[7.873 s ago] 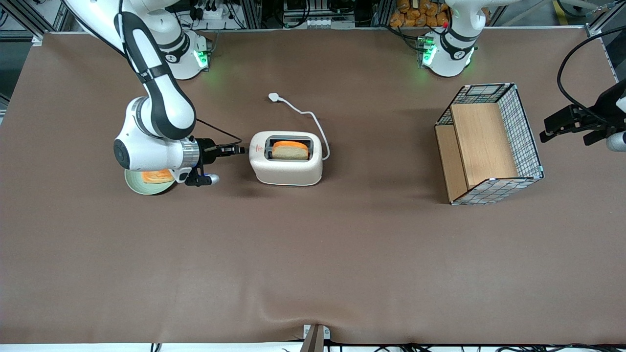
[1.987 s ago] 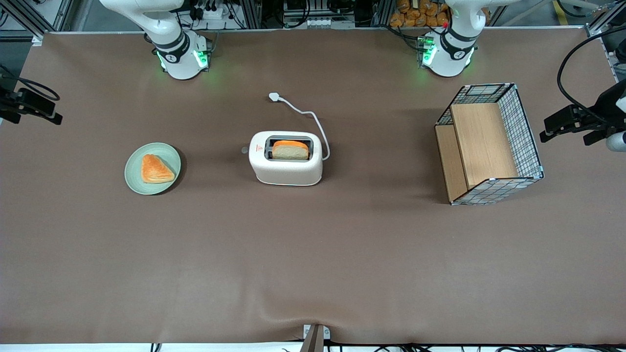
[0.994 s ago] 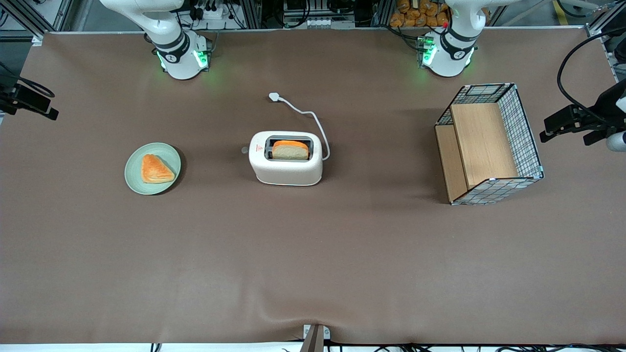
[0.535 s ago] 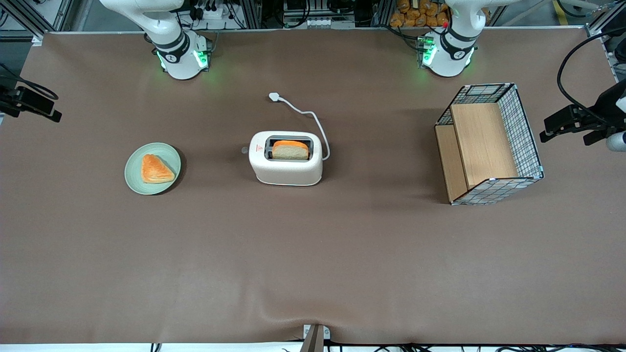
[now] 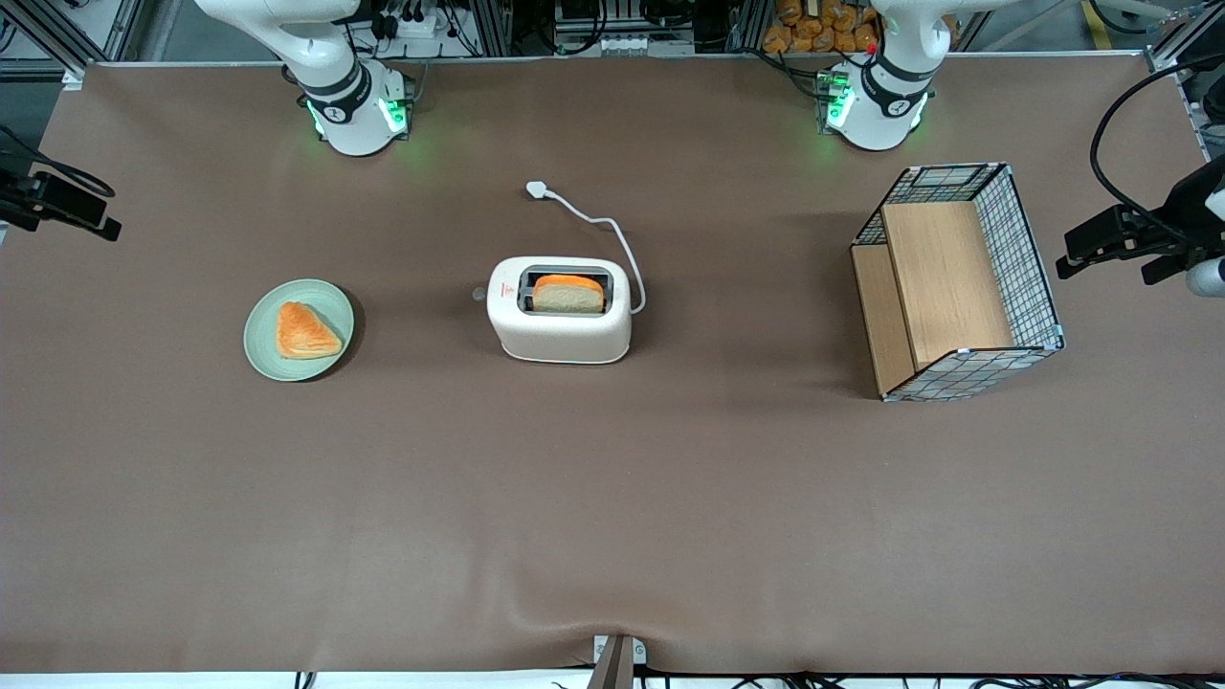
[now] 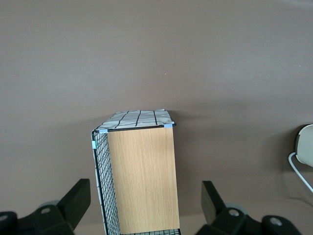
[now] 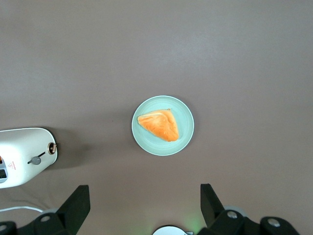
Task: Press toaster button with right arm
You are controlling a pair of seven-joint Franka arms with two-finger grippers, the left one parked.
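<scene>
On the table (image 5: 612, 517): brown cloth, wide bare stretch nearer the front camera, running from the working arm's end to the parked arm's end.
Right arm (image 5: 316, 57): pulled back since about eight seconds ago, when it reached across to the toaster's short end; its base and lower link show by the table's edge farthest from the camera, its gripper at the working arm's end.
Basket (image 5: 957, 282): wire-and-wood crate toward the parked arm's end, well apart from everything else, same spot as before.
Toaster (image 5: 560, 311): mid-table, upright, unmoved across all the earlier frames; a slice of bread (image 5: 568, 293) stands in its slot.
Plate (image 5: 299, 330): pale green, toward the working arm's end from the toaster, uncovered now that the arm is gone; open cloth all round it.
Pastry (image 5: 306, 330): orange triangle lying on the plate.
Gripper (image 5: 57, 206): up at the working arm's end, over the table's edge, far from the toaster; its fingers (image 7: 73, 208) stand spread wide apart in the wrist view, holding nothing.
Cord (image 5: 598, 225): white, trails from the toaster away from the camera, plug lying flat.
Toaster button (image 5: 478, 295): small knob on the short end facing the plate, nothing touching it.
</scene>
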